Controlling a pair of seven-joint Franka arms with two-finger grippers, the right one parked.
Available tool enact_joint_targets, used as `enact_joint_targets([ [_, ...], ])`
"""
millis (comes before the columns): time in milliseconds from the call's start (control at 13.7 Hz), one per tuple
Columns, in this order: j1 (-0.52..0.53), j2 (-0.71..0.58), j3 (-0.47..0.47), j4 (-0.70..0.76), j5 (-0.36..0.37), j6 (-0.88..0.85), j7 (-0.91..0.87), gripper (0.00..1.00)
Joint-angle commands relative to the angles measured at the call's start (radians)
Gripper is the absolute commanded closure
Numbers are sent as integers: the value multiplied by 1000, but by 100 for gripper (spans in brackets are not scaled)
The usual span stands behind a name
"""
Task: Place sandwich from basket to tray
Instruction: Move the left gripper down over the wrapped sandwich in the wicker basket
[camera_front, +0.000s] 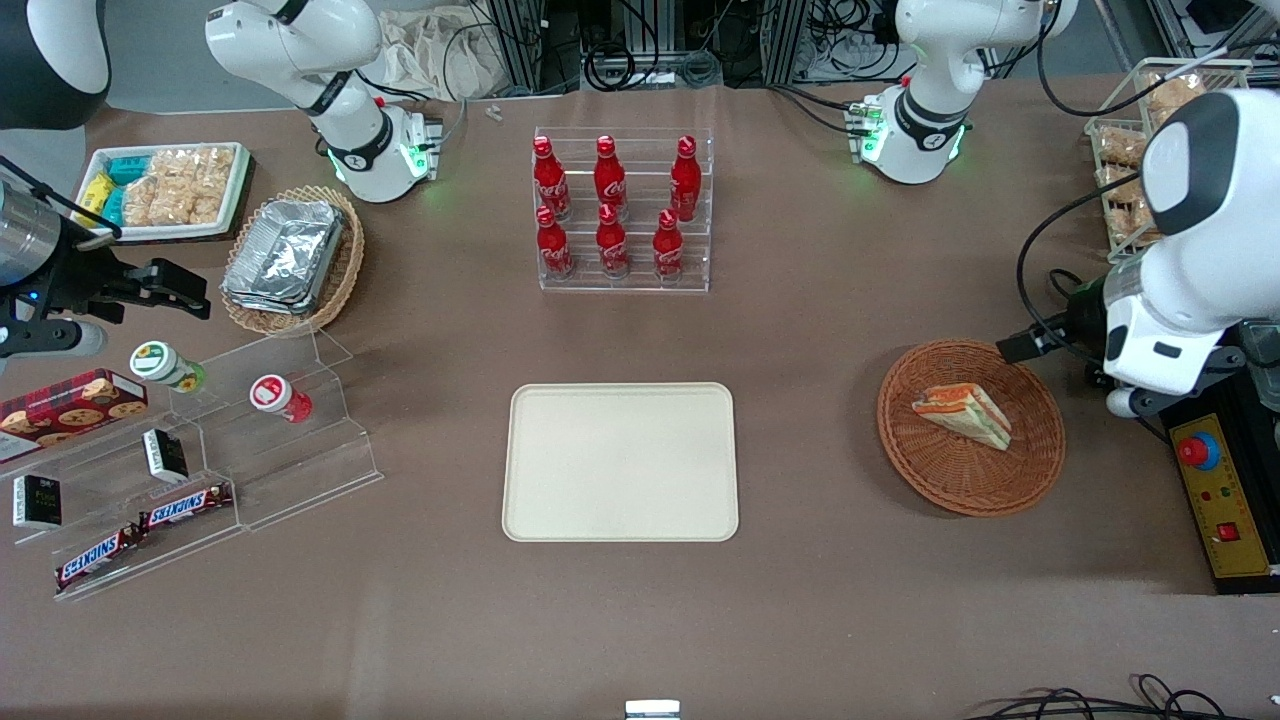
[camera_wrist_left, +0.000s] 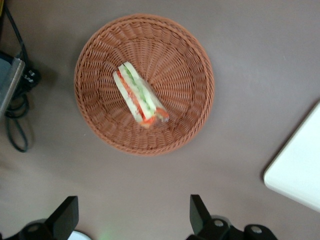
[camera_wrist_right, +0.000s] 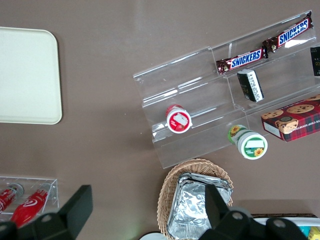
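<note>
The sandwich (camera_front: 965, 412), a white-bread wedge with orange-red and green layers, lies on its side in the round reddish-brown basket (camera_front: 930, 480). The plain cream tray (camera_front: 620, 500) lies flat mid-table, a hand's width from the basket toward the parked arm's end. In the left wrist view the sandwich (camera_wrist_left: 140, 95) rests in the middle of the basket (camera_wrist_left: 100, 50), and a corner of the tray (camera_wrist_left: 300, 175) shows. My gripper (camera_wrist_left: 131, 220) hangs open and holds nothing, high over the bare table just off the basket's rim, toward the working arm's end.
A black control box with a red button (camera_front: 1225, 490) and cables (camera_wrist_left: 17, 125) lie close to the basket. Wire racks of bagged snacks (camera_front: 1130, 170) stand farther from the camera. A clear rack of red cola bottles (camera_front: 622, 215) stands farther back than the tray.
</note>
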Motion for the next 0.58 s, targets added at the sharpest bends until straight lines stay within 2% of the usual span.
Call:
enact_joint_targets([
  [0,4,-21,0,-139,-2,140,-109,0],
  [292,27,27,38,-295,-1,374,-203,0],
  [510,28,97,41,-320,-4,497,-291,0],
])
